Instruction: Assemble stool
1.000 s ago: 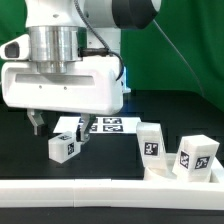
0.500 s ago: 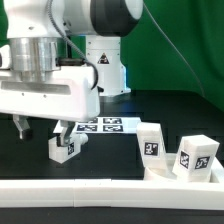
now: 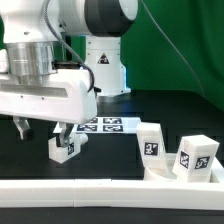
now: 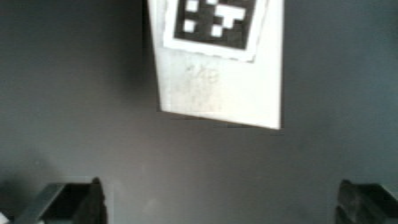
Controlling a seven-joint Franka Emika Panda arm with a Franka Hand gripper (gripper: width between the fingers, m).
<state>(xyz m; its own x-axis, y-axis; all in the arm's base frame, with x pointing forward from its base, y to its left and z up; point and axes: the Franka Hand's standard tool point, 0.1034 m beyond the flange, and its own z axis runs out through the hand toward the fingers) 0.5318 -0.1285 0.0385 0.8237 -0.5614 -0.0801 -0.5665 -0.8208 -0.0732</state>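
Note:
Three white block legs carry black-and-white tags. One leg lies at the exterior view's left, and two legs stand at the right by the rail. My gripper hangs low just left of the left leg, open and empty. One finger is clear of the leg; the other is close to the leg's top. In the wrist view that leg lies ahead of the open gripper, outside the fingertips. The round seat is under the two standing legs.
The marker board lies flat behind the left leg, in front of the robot base. A long white rail runs along the front and turns up at the right. A green curtain is behind.
My gripper has moved toward the exterior view's left, from over the left leg to beside it. The legs have not moved.

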